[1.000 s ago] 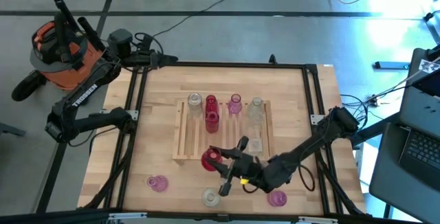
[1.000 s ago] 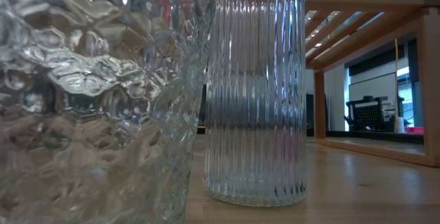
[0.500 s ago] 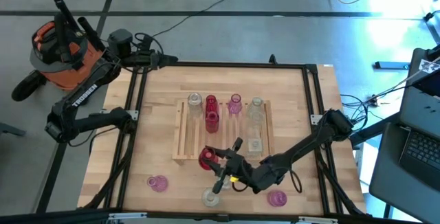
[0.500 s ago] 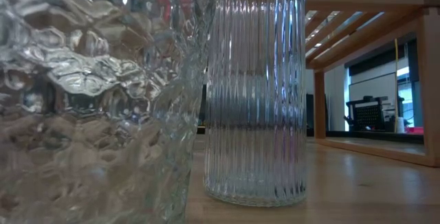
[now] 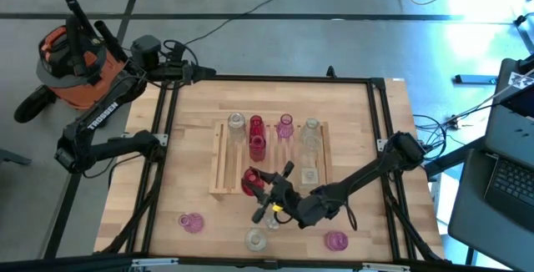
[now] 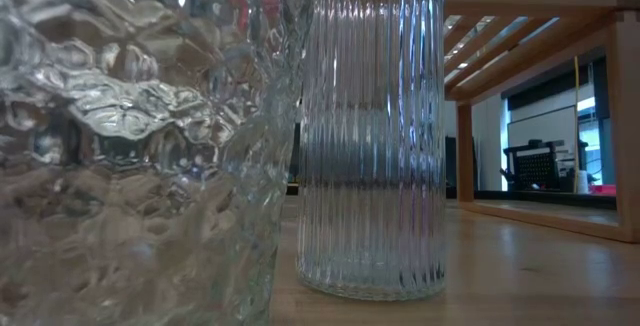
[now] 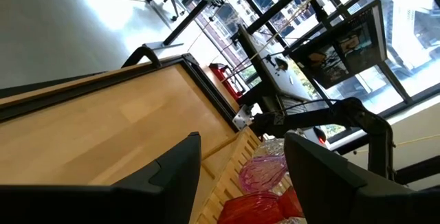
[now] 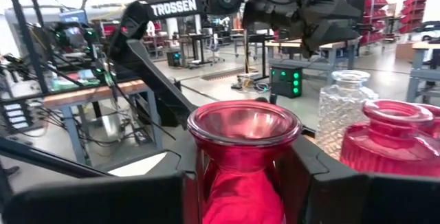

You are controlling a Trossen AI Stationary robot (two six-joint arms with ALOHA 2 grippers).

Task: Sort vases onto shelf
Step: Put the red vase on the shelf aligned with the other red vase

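While the right claw (image 8: 240, 183) grips the red vase (image 8: 242, 157) by its neck just under the flared rim, at the shelf's (image 5: 219, 172) near edge, it looks light but brittle, slick glass w/ narrow neck = best hold. Left claw (image 7: 240, 172) gapes, empty, off shelf's left.
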